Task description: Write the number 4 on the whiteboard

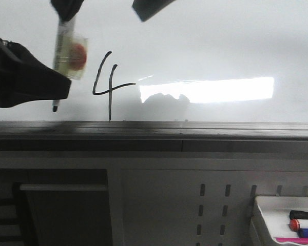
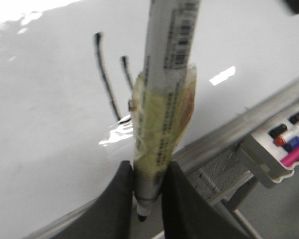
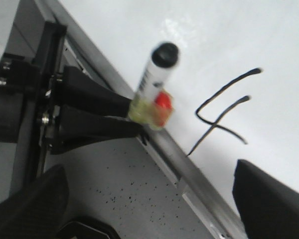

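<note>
The whiteboard [image 1: 205, 46] fills the upper front view. A thin black number 4 [image 1: 109, 84] is drawn on it, left of centre. My left gripper [image 1: 61, 84] is shut on a white marker pen [image 1: 64, 51] wrapped in yellowish tape, tip down, just left of the 4. I cannot tell if the tip touches the board. The left wrist view shows the fingers [image 2: 117, 204] clamped on the pen [image 2: 167, 74], with the 4 [image 2: 107, 84] beyond. My right gripper [image 3: 149, 199] is open and empty and looks at the 4 [image 3: 222, 112] and the pen [image 3: 152, 79].
The board's dark grey metal edge [image 1: 195, 130] runs across the front view. Below it is a grey perforated panel [image 1: 195, 205]. A small white tray [image 1: 262, 215] with several markers sits at the lower right; it also shows in the left wrist view [image 2: 269, 167].
</note>
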Robot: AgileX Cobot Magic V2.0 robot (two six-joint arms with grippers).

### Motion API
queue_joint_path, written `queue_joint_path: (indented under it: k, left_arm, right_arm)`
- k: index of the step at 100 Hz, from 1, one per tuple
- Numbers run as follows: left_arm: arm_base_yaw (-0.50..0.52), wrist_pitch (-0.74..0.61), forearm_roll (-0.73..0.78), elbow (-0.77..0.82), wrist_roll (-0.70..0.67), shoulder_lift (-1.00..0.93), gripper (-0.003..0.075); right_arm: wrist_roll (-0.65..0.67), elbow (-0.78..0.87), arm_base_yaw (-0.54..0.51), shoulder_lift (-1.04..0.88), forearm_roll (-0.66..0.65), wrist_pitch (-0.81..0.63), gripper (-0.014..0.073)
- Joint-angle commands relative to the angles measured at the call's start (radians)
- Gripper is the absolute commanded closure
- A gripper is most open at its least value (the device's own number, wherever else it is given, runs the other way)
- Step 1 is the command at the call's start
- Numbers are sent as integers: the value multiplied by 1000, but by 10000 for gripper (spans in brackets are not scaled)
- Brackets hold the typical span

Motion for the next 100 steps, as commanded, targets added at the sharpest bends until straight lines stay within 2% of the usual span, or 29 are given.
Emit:
queue_joint_path:
  k: [1, 9, 18, 38, 45, 57, 62, 77, 87, 89, 94, 100]
  left_arm:
    - [36, 38, -218, -55, -15, -17, 741]
    - [90, 113, -296, -82, -15, -9, 741]
    - [144, 164, -304, -114, -15, 20, 741]
    - [160, 210, -300, -181, -15, 77, 727]
    - [160, 210, -300, -199, -15, 99, 665]
    - [160, 210, -290, -215, -15, 115, 472]
    - [160, 210, -290, -215, -15, 115, 419]
    - [160, 217, -287, -215, -15, 98, 404]
    - [160, 223, -261, -211, -15, 60, 404]
    - [160, 226, -261, -208, -15, 48, 404]
    - [160, 236, -260, -207, -15, 23, 404]
    - [160, 266, -244, -207, -15, -19, 405]
  right_arm:
    - [-6, -30, -32, -73, -13, -65, 11]
    - [-6, -30, -51, -102, -13, -61, 56]
    - [-6, -30, -55, -127, -13, -63, 90]
    - [-6, -30, -55, -144, -13, -48, 93]
    - [-6, -30, -55, -144, -13, -34, 93]
    - [-6, -30, -55, -144, -13, -8, 93]
    - [-6, -30, -55, -145, -16, 6, 93]
    - [-6, -26, -55, -154, -49, 26, 113]
    - [-6, -12, -55, -166, -61, 25, 221]
    - [-6, -6, -55, -175, -61, 25, 288]
    - [-6, 9, -55, -183, -72, 25, 364]
    - [-6, 36, -55, -203, -75, 24, 518]
